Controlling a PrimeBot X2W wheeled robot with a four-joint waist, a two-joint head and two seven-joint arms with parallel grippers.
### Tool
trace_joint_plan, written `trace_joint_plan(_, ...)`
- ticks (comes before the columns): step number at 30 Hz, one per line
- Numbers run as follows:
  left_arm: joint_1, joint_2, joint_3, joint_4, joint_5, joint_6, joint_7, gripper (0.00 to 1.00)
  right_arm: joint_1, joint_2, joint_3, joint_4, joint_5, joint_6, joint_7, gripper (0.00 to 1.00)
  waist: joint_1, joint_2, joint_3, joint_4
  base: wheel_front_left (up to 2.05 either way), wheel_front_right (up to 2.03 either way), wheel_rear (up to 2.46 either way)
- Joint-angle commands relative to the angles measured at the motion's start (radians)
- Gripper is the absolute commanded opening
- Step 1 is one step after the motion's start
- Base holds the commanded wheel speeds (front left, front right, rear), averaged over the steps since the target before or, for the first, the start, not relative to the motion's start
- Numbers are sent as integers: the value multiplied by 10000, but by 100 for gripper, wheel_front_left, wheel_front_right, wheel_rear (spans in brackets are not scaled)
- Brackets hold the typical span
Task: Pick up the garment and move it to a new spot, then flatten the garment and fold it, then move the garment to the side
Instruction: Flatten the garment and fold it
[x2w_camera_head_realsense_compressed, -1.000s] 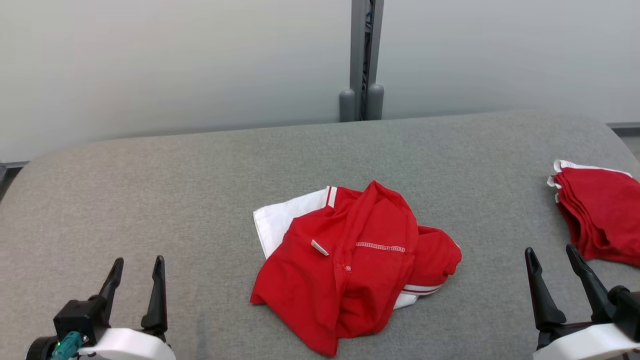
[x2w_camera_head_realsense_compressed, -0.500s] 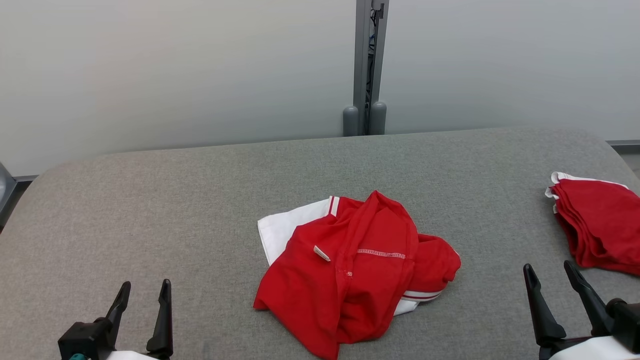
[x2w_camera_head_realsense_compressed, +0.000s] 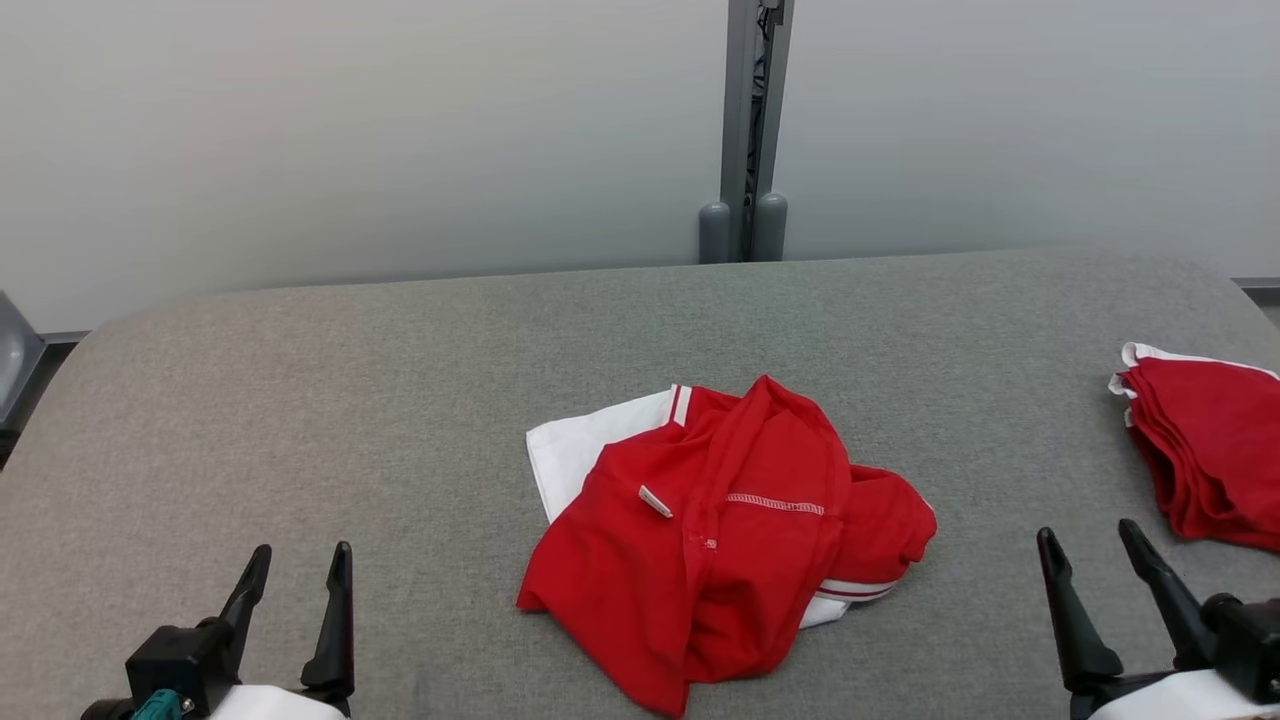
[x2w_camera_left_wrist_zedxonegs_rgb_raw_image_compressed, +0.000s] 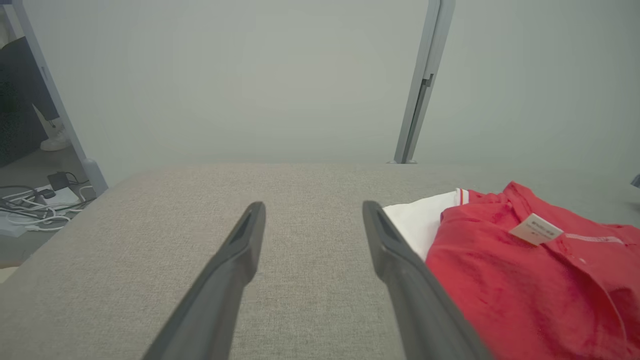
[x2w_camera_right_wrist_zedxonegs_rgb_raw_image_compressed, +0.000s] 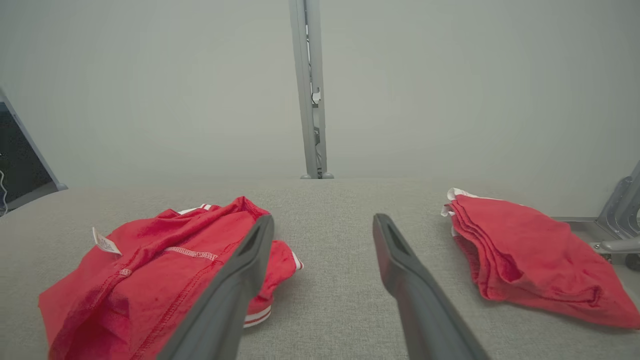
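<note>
A crumpled red garment (x2w_camera_head_realsense_compressed: 720, 530) with white panels and a small white tag lies in a heap at the middle of the grey padded table (x2w_camera_head_realsense_compressed: 400, 400). In the left wrist view the garment (x2w_camera_left_wrist_zedxonegs_rgb_raw_image_compressed: 530, 280) lies to the right of my fingers; in the right wrist view the garment (x2w_camera_right_wrist_zedxonegs_rgb_raw_image_compressed: 150, 265) lies to their left. My left gripper (x2w_camera_head_realsense_compressed: 297, 580) hovers open at the lower left, well apart from the cloth. At the lower right my right gripper (x2w_camera_head_realsense_compressed: 1090, 560) is open too, with nothing between its fingers.
A folded stack of red cloth (x2w_camera_head_realsense_compressed: 1210, 460) lies at the table's right edge, also seen as red cloth (x2w_camera_right_wrist_zedxonegs_rgb_raw_image_compressed: 525, 255) right of my right fingers. A grey post (x2w_camera_head_realsense_compressed: 750, 130) stands behind the table against pale panels. Cables (x2w_camera_left_wrist_zedxonegs_rgb_raw_image_compressed: 30, 205) lie on the floor at left.
The whole picture has shifted, so the camera moved. Both grippers sit lower in the head view than a second ago. The garment lies as before.
</note>
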Motion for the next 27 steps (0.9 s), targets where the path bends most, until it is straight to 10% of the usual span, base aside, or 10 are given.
trace_joint_plan(1,-175,72,-24,0,28,-49,40,100,-93,-60,117,31,-23,2,29,100,0,0,68,125,0,0,0)
trace_joint_plan(13,-933,-121,-263,277,101,-255,-126,100,-1769,-261,4586,1636,985,2,1004,100,0,0,807,1255,0,0,0)
trace_joint_plan(22,-1510,-249,-366,655,133,-441,-346,100,-2844,-84,5248,3423,1302,2,696,100,0,0,1328,1900,0,0,0)
trace_joint_plan(23,-1530,-256,-364,693,132,-446,-362,100,-2940,-65,5280,3521,1323,2,632,94,0,0,1345,1921,0,0,0)
trace_joint_plan(24,-1540,-268,-359,743,127,-454,-367,100,-3018,-49,5327,3666,1385,2,619,46,0,0,1358,1936,0,0,0)
trace_joint_plan(26,-1600,-292,-357,822,133,-470,-413,100,-3199,-6,5491,3814,1503,2,552,0,0,0,1369,1957,0,0,0)
trace_joint_plan(27,-1634,-303,-356,843,137,-468,-438,100,-3314,20,5537,3892,1543,2,504,0,0,0,1368,1960,0,0,0)
